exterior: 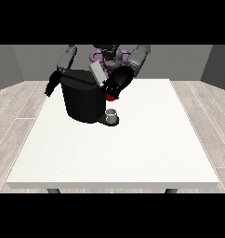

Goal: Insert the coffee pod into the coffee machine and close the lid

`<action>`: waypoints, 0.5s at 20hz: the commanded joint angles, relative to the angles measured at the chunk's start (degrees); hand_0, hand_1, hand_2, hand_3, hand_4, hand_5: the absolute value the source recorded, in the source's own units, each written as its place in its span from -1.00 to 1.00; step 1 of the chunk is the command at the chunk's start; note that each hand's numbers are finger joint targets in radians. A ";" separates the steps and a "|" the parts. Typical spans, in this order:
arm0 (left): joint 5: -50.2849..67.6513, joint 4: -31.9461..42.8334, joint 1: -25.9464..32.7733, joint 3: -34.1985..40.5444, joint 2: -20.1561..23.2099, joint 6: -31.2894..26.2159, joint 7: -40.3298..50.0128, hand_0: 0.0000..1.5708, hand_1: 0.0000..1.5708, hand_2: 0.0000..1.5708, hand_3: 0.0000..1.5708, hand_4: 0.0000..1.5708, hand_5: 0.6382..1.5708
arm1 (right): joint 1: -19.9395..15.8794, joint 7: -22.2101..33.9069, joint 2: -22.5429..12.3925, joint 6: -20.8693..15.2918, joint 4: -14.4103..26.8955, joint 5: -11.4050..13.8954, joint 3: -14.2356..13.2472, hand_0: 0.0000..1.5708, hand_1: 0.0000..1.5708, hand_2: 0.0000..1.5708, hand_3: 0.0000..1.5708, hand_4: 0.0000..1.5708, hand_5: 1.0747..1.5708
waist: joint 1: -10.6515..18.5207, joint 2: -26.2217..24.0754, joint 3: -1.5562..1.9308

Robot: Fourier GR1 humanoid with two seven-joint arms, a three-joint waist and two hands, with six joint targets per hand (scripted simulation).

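Hovering at the coffee machine (84, 100) lid (96, 74), hand at the view's right (116, 83), finger posture unreadable, risks clipping it.

Hand at the view's left (51, 85) hangs low, fingers downward; hand at the view's right (115, 85) reaches forward.

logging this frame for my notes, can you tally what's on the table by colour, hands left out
black: 1, the coffee machine
grey: 2, the raised lid and a cup at the machine's base
red: 1, a red thing at the machine
total: 4, all on or above the white table
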 commanded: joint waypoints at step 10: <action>-2.44 1.65 0.13 0.03 0.59 2.61 0.47 -1.00 -1.00 -0.39 -0.51 -1.00 1.00 | -0.86 5.43 -0.49 0.73 -0.25 1.27 1.03 -1.00 -1.00 -1.00 -1.00 -0.82 1.00 | 0.32 -2.44 -0.01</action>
